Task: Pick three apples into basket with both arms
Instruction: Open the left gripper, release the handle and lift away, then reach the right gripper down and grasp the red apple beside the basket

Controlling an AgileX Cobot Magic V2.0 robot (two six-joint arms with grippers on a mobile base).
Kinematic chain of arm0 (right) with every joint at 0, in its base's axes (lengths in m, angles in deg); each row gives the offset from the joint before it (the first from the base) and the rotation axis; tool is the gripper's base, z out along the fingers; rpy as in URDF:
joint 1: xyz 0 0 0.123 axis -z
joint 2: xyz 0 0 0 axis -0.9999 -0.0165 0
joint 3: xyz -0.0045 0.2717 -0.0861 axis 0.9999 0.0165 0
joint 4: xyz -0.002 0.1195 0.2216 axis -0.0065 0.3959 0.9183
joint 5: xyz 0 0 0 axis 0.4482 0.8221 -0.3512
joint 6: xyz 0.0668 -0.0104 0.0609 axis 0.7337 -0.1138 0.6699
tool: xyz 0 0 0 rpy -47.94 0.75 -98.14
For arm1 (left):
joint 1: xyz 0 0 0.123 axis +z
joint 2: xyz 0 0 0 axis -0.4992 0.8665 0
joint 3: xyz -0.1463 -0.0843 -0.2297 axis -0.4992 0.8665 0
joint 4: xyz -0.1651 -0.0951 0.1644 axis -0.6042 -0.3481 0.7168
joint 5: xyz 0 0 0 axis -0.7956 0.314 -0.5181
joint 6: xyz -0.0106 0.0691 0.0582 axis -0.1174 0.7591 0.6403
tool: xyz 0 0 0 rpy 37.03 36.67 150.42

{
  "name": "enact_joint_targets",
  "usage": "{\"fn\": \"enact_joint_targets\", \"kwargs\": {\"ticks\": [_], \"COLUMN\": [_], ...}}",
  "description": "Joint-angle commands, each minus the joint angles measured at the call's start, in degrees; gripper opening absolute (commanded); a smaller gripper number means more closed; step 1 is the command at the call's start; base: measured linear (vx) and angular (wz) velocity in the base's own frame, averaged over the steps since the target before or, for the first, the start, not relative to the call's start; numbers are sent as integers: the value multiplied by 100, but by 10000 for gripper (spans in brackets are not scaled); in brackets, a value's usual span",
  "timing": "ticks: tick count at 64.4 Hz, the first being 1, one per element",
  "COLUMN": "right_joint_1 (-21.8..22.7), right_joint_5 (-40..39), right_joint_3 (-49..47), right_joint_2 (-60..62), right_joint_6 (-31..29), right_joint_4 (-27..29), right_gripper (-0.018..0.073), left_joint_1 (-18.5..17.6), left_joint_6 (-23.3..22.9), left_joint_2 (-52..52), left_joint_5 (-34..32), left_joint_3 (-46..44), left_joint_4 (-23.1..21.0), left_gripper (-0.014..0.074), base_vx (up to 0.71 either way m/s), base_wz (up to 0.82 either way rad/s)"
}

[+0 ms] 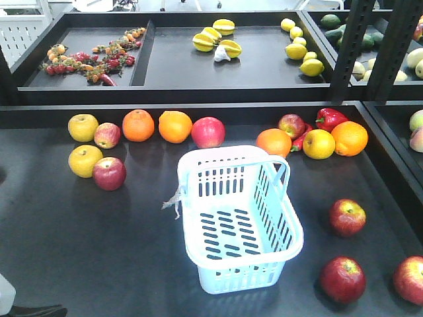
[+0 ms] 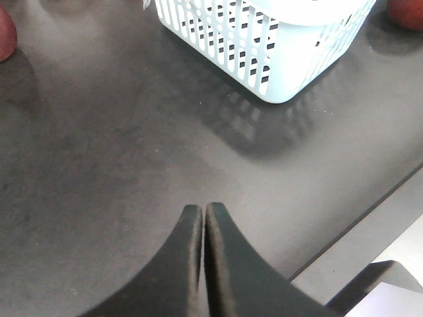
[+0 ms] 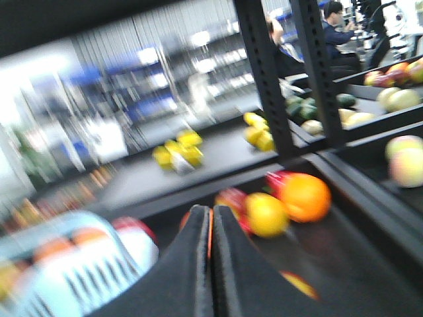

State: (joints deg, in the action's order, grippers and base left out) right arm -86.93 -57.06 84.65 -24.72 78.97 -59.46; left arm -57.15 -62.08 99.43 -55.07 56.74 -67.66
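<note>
— Closest to our left wrist lens is the left gripper (image 2: 203,211). Its two dark fingers press tip to tip with nothing between them, over bare table (image 2: 99,165).

— And our right gripper (image 3: 211,212)?

— Clenched as well, finger against finger, holding nothing. That view is badly blurred, so we make out little beyond it.

— Where do we find the basket?

— From the front, the basket (image 1: 238,277) stands upright in the middle of the table. A frayed string (image 1: 173,200) hangs off its left rim. Our left wrist view shows one corner of the basket (image 2: 284,59) ahead of the fingers, apart from them.

— And the three apples?

— All three lie on the table to the basket's right, outside it. We see the upper apple (image 1: 347,217) near the right wall. The lower apple (image 1: 343,279) sits nearer to us, and the corner apple (image 1: 411,279) is cut off by the frame edge. They lie apart from one another.

— What else do we see?

— Behind the basket runs a row of fruit: oranges (image 1: 138,125), yellow apples (image 1: 82,127), more red apples and a red pepper (image 1: 328,118).
</note>
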Motion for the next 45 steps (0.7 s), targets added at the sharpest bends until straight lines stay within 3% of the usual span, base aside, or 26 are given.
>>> {"fn": "enact_joint_targets", "kwargs": {"ticks": [1,11,16,22,29,36,45], "right_joint_1": [5,5,5,5,5,5,5], "right_joint_5": [-852,-1379,-1402,-1077,148,2083,4183], "right_joint_3": [54,19,-204,-802,-1925,-3223,-4754], "right_joint_2": [47,47,47,47,-166,-763,-1778], "right_joint_6": [350,1288,1427,1404,1228,781,-489], "right_joint_4": [540,1480,1447,998,356,-248,-484], "right_gripper": [-3,-3,-3,-3,-2,-2,0], "left_joint_1": [-13,-13,-13,-13,-13,-13,-13], "left_joint_6": [-61,-61,-61,-61,-61,-61,-162], "left_joint_2": [-3,-3,-3,-3,-3,-3,-3], "left_joint_5": [-353,-353,-353,-353,-353,-353,-353], "left_joint_3": [-136,-136,-136,-136,-136,-136,-136], "left_joint_4": [-114,-114,-114,-114,-114,-114,-114], "left_gripper": [-8,-8,-8,-8,-8,-8,-8], "base_vx": [0,0,0,0,0,0,0], "base_wz": [0,0,0,0,0,0,0]}}
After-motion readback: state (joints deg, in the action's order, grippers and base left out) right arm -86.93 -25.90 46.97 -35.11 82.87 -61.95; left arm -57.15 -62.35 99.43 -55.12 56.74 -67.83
